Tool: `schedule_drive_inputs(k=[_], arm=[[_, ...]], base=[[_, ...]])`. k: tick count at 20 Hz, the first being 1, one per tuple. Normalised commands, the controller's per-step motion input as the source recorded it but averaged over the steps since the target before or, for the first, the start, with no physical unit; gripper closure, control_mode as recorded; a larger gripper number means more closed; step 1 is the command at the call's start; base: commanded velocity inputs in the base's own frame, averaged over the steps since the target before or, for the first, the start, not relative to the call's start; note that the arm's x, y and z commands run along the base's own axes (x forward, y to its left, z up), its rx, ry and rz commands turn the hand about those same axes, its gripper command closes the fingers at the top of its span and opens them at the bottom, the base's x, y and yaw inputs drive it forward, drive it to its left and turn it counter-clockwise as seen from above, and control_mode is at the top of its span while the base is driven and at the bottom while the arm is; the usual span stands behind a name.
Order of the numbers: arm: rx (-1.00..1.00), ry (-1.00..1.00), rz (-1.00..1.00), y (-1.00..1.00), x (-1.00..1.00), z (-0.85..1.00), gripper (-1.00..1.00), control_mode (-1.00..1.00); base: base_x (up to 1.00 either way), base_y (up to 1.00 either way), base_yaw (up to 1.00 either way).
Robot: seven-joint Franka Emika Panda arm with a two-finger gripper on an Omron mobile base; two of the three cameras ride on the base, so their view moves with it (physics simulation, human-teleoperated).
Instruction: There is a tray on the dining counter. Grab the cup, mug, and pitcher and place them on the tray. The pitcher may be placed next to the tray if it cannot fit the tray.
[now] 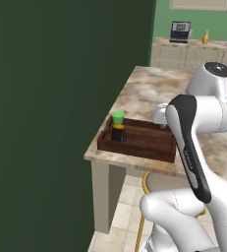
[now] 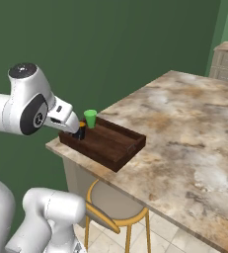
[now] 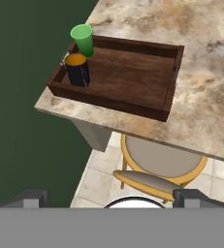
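- The pitcher (image 1: 206, 37) is the one task thing not yet on the tray: a small yellow-orange bottle shape, upright, on the far counter with cream drawers, to the right of a dark appliance (image 1: 180, 31) there.
- The tray (image 3: 128, 72) lies at the near left corner of the dining counter (image 2: 184, 128), long axis running along the counter's near edge, with most of its floor bare.
- The cup (image 3: 83, 39) stands in the tray's far left corner, and the mug (image 3: 77, 69) stands just in front of it, the two touching or nearly so; its orange inside faces up.
- The gripper (image 3: 111, 196) hangs off the counter's near edge, above a round stool (image 3: 162, 162), looking down and forward at the tray. Its two finger tips sit far apart at the bottom corners of the hand view, so it is wide and holds nothing.
- The relation that matters, as I judge it: the pitcher lies far ahead and to the right of the hand, across the whole dining counter, well beyond arm's reach, so the base would have to drive there first.
- The left base view takes in the far counter and pitcher; the right base view shows the arm's forearm leaning over the tray's left end; the hand view gives the bare tray floor where the pitcher could go.
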Motion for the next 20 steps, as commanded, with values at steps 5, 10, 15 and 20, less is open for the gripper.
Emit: schedule_drive_inputs(k=[5,10,15,20], arm=[[-0.01,0.00,0.00,0.00,0.00,0.00,-1.00,1.00],[0.00,0.00,0.00,0.00,0.00,0.00,-1.00,1.00],[0.00,0.00,0.00,0.00,0.00,0.00,-1.00,1.00],[0.00,0.00,0.00,0.00,0.00,0.00,-1.00,1.00]], base=[[0.00,0.00,0.00],[-0.08,0.00,-0.25],[-0.40,-0.04,-0.57],[-0.41,0.00,-0.70]])
